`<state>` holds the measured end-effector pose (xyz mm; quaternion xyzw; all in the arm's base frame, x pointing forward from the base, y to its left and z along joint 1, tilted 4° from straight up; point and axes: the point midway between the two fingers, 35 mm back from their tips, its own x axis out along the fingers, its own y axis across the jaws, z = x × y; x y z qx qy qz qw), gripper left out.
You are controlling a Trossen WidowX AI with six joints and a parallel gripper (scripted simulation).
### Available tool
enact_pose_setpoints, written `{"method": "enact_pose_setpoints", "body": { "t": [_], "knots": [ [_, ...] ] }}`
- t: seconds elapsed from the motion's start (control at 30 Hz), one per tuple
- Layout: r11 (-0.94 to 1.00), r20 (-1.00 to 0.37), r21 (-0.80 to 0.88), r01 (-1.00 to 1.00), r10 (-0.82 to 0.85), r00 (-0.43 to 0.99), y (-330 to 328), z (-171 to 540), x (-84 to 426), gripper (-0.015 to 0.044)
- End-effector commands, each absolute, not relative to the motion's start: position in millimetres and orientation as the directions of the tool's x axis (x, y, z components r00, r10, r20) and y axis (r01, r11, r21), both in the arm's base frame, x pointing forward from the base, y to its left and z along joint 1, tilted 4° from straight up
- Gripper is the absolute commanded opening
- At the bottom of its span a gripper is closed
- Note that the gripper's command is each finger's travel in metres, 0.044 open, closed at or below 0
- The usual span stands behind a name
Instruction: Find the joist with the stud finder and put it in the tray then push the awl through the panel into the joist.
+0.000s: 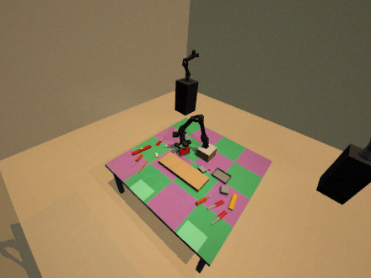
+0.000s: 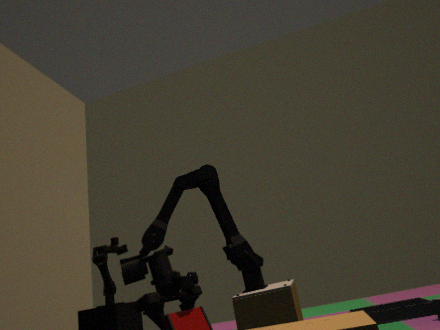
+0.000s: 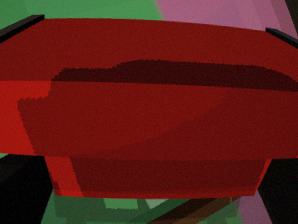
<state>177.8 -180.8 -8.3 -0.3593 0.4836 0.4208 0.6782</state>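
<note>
The red stud finder [image 1: 184,151] [image 2: 189,320] [image 3: 150,120] is between my gripper's fingers, beside the panel's far left end. My gripper [image 1: 183,146] [image 2: 173,305] [image 3: 158,146] is shut on its narrower lower part, with a dark finger on each side in the wrist view. I cannot tell whether it touches the table. The tan floor panel [image 1: 184,172] [image 2: 320,322] lies flat; the joist is hidden. The grey tray [image 1: 221,175] lies right of the panel. I cannot tell which thin tool is the awl.
A pale-topped box [image 1: 207,152] [image 2: 270,310] stands under the arm's base. Red-handled tools [image 1: 142,150] [image 1: 137,158] lie at the left. A grey block [image 1: 224,189], an orange-handled tool [image 1: 201,201] and a yellow bar [image 1: 233,201] lie at the right. A brown tool [image 3: 202,206] shows below the stud finder.
</note>
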Motion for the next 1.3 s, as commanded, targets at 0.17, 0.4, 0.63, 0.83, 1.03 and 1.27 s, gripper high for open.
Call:
{"method": "enact_pose_setpoints", "body": {
  "t": [0.17, 0.4, 0.63, 0.83, 1.03, 1.27],
  "knots": [
    [0.385, -0.958, -0.094, -0.918, 0.216, 0.188, -182, 11, 179, 0.0],
    [0.385, -0.958, -0.094, -0.918, 0.216, 0.188, -181, 24, 177, 0.0],
    [0.385, -0.959, -0.093, -0.918, 0.213, 0.186, -180, 28, 176, 0.0],
    [0.385, -0.969, -0.087, -0.919, 0.181, 0.167, -179, 27, 176, 0.0],
    [0.386, -0.98, -0.082, -0.919, 0.138, 0.146, -177, 25, 177, 0.0],
    [0.389, -0.988, -0.08, -0.918, 0.093, 0.126, -175, 24, 177, 0.0]
  ]
}}
